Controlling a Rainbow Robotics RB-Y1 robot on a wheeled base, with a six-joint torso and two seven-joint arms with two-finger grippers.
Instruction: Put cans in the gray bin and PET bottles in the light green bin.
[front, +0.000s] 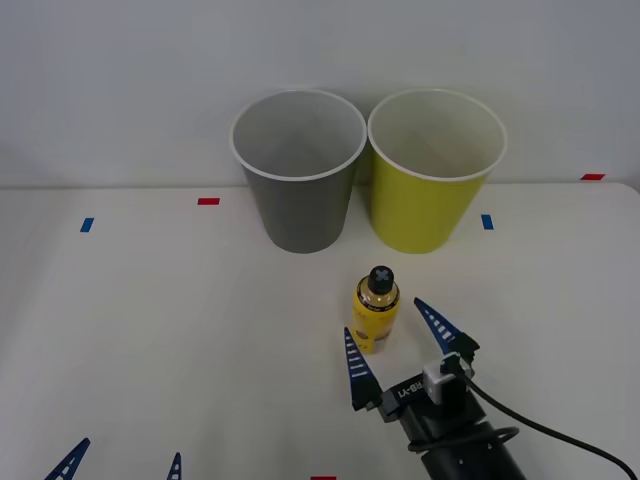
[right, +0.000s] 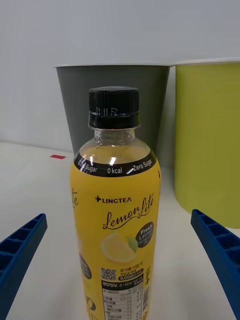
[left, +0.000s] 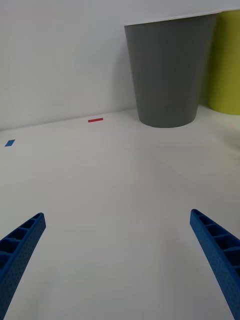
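A small yellow PET bottle (front: 376, 310) with a black cap stands upright on the white table, in front of the two bins. My right gripper (front: 392, 338) is open, its blue fingers on either side of the bottle without touching it; the right wrist view has the bottle (right: 116, 220) centred between the fingers. The gray bin (front: 298, 170) stands at the back, with the light green bin (front: 436, 168) beside it on the right. My left gripper (front: 120, 455) is open at the front left, low over bare table.
The white table (front: 160, 330) has small red and blue tape marks near its edges, such as a red mark (front: 208, 201) and a blue mark (front: 487, 221). A white wall rises behind the bins. A black cable (front: 540, 425) trails from the right wrist.
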